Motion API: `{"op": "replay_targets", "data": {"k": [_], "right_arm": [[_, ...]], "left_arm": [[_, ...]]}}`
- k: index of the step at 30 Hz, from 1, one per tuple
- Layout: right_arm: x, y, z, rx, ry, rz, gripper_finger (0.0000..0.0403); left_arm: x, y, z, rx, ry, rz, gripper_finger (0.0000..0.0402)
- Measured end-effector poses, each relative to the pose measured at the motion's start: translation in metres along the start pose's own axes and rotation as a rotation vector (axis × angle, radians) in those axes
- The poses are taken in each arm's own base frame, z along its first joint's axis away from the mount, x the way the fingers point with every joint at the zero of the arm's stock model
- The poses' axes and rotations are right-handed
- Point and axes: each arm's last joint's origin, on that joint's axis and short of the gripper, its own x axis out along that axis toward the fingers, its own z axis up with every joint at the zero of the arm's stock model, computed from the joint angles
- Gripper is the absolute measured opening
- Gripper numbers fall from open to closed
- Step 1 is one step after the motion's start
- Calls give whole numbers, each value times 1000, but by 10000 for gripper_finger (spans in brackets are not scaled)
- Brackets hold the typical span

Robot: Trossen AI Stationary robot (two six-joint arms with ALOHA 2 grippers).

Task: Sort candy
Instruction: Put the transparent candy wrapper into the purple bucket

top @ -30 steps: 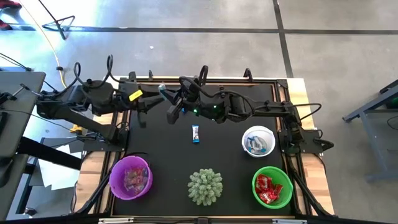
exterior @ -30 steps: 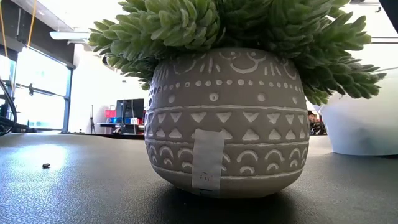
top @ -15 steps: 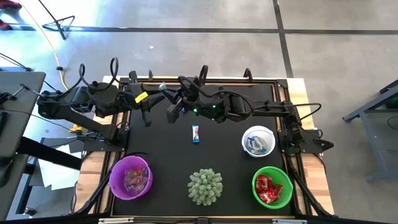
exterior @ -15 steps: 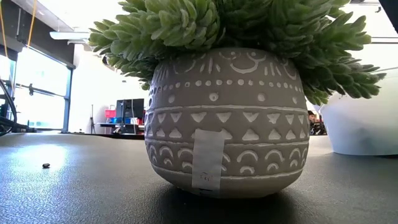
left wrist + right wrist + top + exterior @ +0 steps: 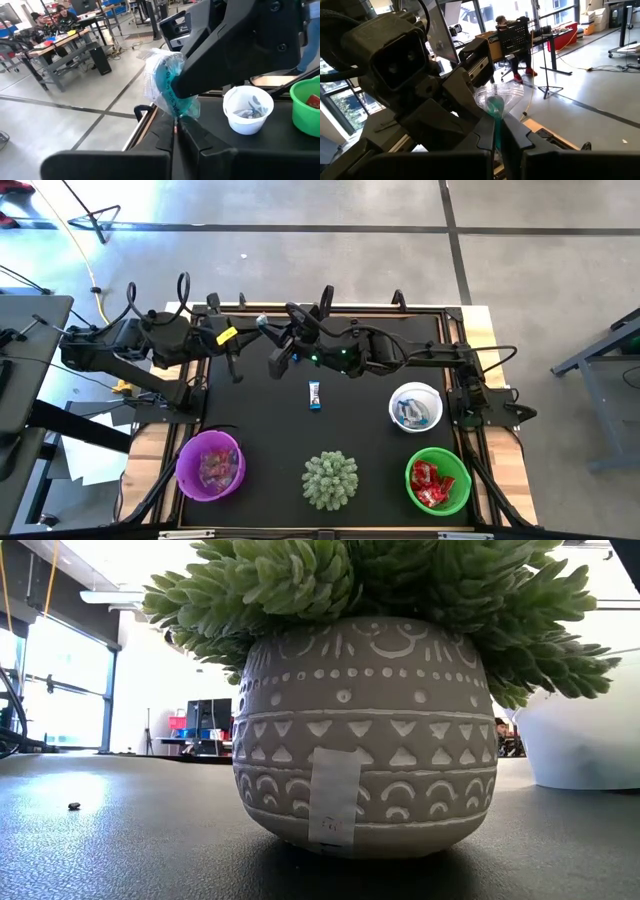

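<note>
A teal sweet in a clear crinkled wrapper (image 5: 262,322) hangs in the air over the table's far left part, between my two grippers. My left gripper (image 5: 254,326) comes from the left and is shut on it (image 5: 176,125). My right gripper (image 5: 273,333) comes from the right and is shut on it too (image 5: 497,129). One blue-and-white candy (image 5: 315,394) lies flat on the black mat. More blue-and-white ones sit in the white bowl (image 5: 415,406), red ones in the green bowl (image 5: 438,480), pinkish ones in the purple bowl (image 5: 210,465). My left gripper pinches the teal sweet's lower wrapper end (image 5: 175,114) between its two fingers, level from the table's left. The sweet is lifted clear and stands out beyond the fingertips. My right gripper pinches the same sweet at its teal part (image 5: 495,111), level from the table's right. The clear wrapper fan (image 5: 496,94) spreads out past its fingertips.
A spiky pale-green plant in a patterned pot (image 5: 330,478) stands at the near edge between the purple and green bowls, and it fills the low view (image 5: 360,730). The mat (image 5: 260,410) between the grippers and the bowls holds only the one candy. People sit at desks beyond the table.
My left arm has shifted a little toward the table's right, closer to the right gripper. The teal sweet has stayed in the air between both grippers.
</note>
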Motion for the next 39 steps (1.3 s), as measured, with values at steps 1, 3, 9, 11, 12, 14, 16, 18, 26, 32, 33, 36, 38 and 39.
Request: {"op": "replay_targets", "data": {"k": [1, 3, 9, 11, 12, 14, 16, 18, 26, 32, 33, 36, 38, 39], "right_arm": [[0, 0, 0, 0, 0, 0, 5], [0, 0, 0, -3, 0, 0, 8], [0, 0, -1, -13, 9, -1, 56], [0, 0, -1, -15, 12, -2, 80], [0, 0, -1, -15, 13, -2, 91], [0, 0, -2, -17, 15, -3, 112], [0, -1, -2, -17, 12, -11, 129], [0, -2, -2, -25, 6, -46, 142], [1, -4, -3, -73, -7, -114, 166], [1, -4, -3, -72, -4, -115, 168], [1, -4, -3, -72, -4, -115, 168], [1, -4, -3, -70, -6, -115, 168], [1, -4, -3, -70, -6, -115, 168], [1, -4, -3, -69, -7, -114, 168]], "left_arm": [[0, 0, 0, -1, 0, 0, 1], [-1, 1, 0, -5, -3, 0, 1], [-1, 1, 0, -9, -4, 0, 0], [-1, 1, 0, -8, -2, 0, 0], [-1, 1, 0, -7, 0, 0, 0], [-1, 1, -1, -4, 3, -1, 0], [-1, 1, -1, -3, 5, -1, 0], [-2, 1, -1, -3, 5, -1, 0], [-9, 6, -2, -7, 5, -1, 0], [-14, 10, -2, -12, -2, -1, 0], [-14, 10, -2, -11, -1, -1, 0], [-14, 10, -2, -11, -1, -1, 0], [-14, 10, -3, -3, 9, -2, 0], [-14, 10, -4, 2, 16, -3, 0]]}}
